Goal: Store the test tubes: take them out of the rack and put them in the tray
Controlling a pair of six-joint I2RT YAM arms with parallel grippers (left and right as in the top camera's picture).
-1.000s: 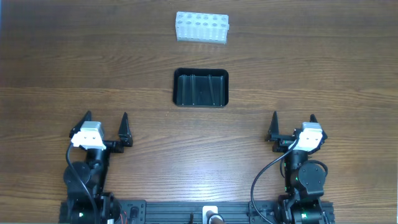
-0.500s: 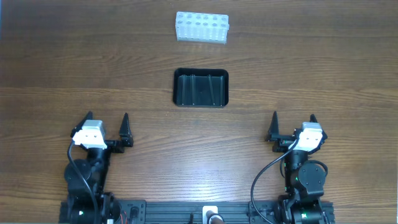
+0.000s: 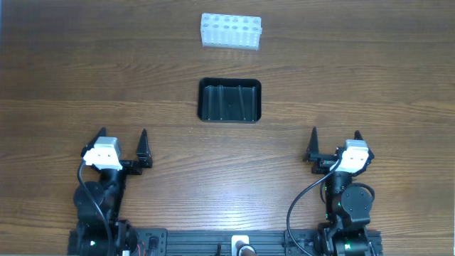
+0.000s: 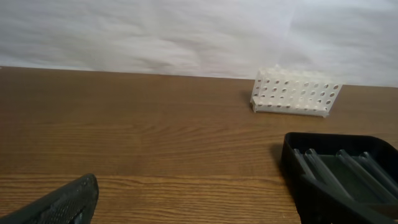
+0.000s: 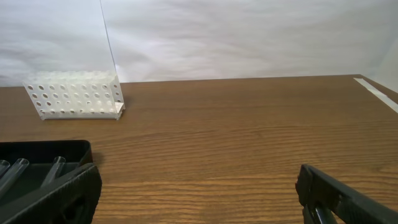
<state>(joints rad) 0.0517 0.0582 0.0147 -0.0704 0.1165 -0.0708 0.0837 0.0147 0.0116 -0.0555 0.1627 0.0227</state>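
A white test tube rack stands at the far middle of the table, also seen as the rack and the rack; its holes look empty. In front of it lies a black tray with clear test tubes lying in it; the tray holds tubes. My left gripper is open near the table's front left, far from both. My right gripper is open at the front right, nothing between its fingers.
The wooden table spreads wide around rack and tray. A white wall rises behind the table's far edge. A pale strip lies near the table's right side.
The left arm has shifted very slightly to the right. Nothing else has moved.
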